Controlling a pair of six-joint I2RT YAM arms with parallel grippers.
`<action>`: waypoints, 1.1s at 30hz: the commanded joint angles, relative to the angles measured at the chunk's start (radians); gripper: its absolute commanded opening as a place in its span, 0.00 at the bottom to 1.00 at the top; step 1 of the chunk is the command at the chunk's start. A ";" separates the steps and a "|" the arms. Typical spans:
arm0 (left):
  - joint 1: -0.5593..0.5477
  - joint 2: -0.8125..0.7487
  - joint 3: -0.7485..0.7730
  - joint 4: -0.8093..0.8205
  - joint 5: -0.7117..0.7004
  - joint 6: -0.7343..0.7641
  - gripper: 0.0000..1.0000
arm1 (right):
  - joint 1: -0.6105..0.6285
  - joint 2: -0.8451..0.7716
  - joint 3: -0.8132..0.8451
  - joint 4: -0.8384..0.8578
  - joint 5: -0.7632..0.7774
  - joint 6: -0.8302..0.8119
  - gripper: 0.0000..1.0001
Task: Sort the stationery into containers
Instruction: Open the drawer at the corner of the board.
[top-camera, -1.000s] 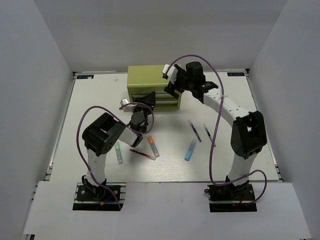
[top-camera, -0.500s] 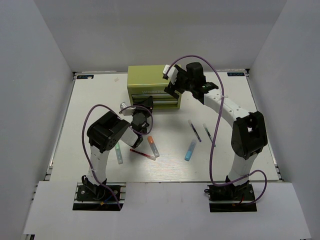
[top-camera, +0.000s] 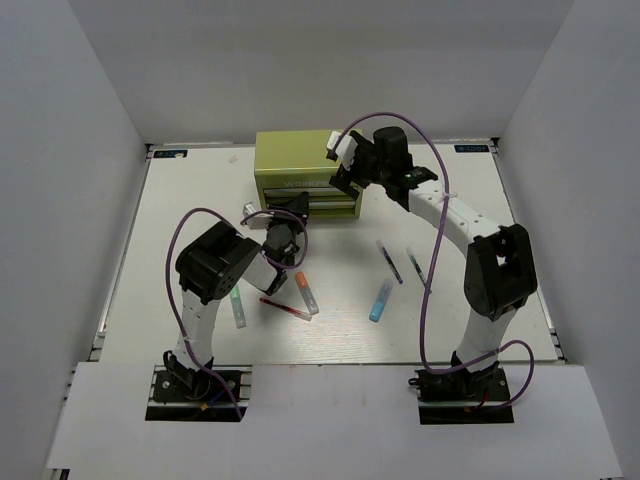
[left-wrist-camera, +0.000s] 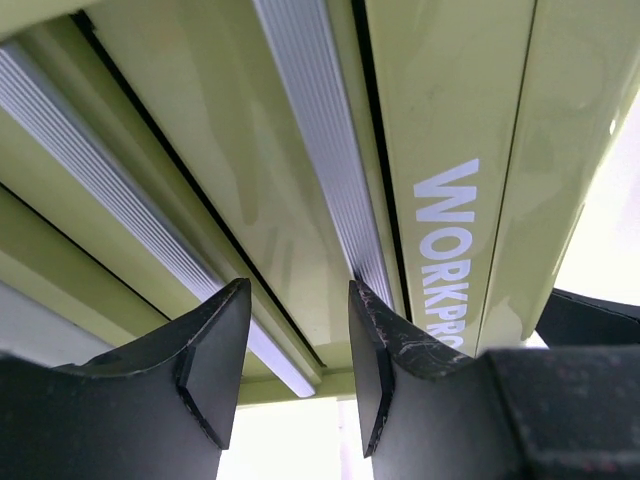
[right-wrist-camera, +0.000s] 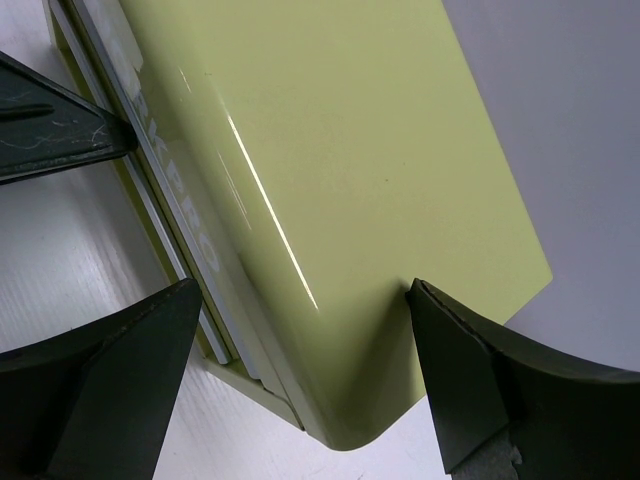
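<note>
left gripper (top-camera: 291, 207): jaws narrower than 1 second ago; nose drawn slightly toward 6 o'clock along the cabinet (top-camera: 292, 156) front
left elbow (top-camera: 216, 266): swung toward 3 o'clock, now nearer the gripper
left cable (top-camera: 186, 238): loop shifted toward 3 o'clock and arched higher over the elbow

"WORKPRO" — white letters, end cut off — on the cabinet (left-wrist-camera: 440, 120) front.
</note>
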 joint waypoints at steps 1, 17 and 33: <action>0.005 -0.050 0.027 0.472 0.025 0.009 0.54 | -0.010 -0.014 -0.030 -0.063 0.019 0.022 0.90; 0.005 -0.078 0.048 0.472 0.075 0.009 0.54 | -0.011 -0.016 -0.036 -0.062 0.024 0.022 0.90; 0.005 -0.070 0.030 0.472 -0.046 0.018 0.50 | -0.010 -0.014 -0.031 -0.060 0.030 0.020 0.90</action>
